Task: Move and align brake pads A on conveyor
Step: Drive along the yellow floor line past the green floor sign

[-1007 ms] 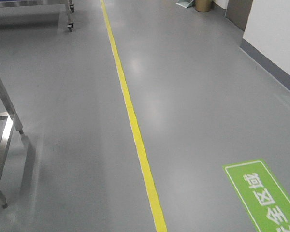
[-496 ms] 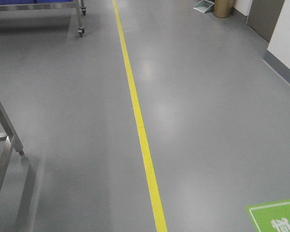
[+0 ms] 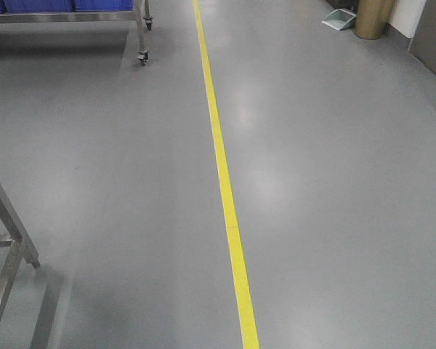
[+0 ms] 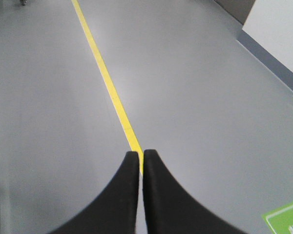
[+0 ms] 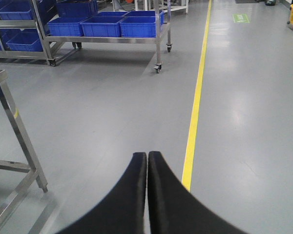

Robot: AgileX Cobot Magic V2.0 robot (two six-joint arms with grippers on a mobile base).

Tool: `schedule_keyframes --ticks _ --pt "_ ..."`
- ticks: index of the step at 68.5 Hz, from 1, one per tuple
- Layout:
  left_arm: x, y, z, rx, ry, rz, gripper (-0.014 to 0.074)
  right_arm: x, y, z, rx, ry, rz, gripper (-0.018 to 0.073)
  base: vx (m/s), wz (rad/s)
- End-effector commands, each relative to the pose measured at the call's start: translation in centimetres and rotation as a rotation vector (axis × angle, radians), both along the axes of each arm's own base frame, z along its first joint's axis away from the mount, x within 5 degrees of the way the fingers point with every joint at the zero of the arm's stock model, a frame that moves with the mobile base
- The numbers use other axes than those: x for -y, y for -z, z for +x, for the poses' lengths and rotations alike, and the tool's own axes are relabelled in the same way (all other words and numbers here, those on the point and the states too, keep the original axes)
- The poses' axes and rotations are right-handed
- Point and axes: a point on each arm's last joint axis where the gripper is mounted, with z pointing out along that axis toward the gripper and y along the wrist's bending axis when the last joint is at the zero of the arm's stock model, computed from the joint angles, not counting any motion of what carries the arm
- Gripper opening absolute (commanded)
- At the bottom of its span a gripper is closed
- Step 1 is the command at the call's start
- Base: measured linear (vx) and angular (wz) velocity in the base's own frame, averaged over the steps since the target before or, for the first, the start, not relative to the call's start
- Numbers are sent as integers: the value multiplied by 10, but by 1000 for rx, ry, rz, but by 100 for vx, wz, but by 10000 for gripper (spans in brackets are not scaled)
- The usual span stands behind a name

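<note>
**A:** How do the arm ends stand?

**B:** The left gripper [image 4: 140, 153] has its two black, curved fingers [image 4: 119, 195] pressed together tip to tip, with nothing between them. The right gripper [image 5: 147, 155] is the same: fingers flat against each other and empty.

**A:** What lies beneath them?

**B:** Bare, glossy grey floor [image 3: 334, 182] with a yellow painted floor line [image 3: 221, 167] running away from the cameras. In the left wrist view the left gripper's tips sit right over that line. In the right wrist view the right gripper's tips are just to the left of it.

**A:** And further out from the line?

**B:** In the front view, the slanted leg of a shiny steel frame [image 3: 11, 225] stands near the camera, left of the line. Far up the floor on the same side is a steel wheeled trolley [image 5: 158, 34] loaded with blue plastic crates [image 5: 107, 27]. Far off to the right of the line, the front view shows a brass-coloured round bin [image 3: 370, 18] with a pale, flat wedge-shaped object [image 3: 339, 19] just beside it. In the left wrist view a green floor sticker [image 4: 285, 219] lies well to the right of the line. Beyond it stands a white wall with a dark grey skirting [image 4: 278, 34].

**A:** Where are the brake pads A and the conveyor?

**B:** Neither shows in any of the three views, so I cannot tell where they are.
</note>
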Motion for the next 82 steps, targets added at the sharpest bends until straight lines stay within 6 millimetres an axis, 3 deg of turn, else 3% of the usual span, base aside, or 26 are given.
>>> schedule_keyframes --ticks 1,82 --pt "1 -14 2 84 -1 -31 -6 2 -14 1 86 18 16 -3 48 14" --pt "1 -14 2 84 -1 -31 -6 2 -14 1 86 18 16 -3 45 9"
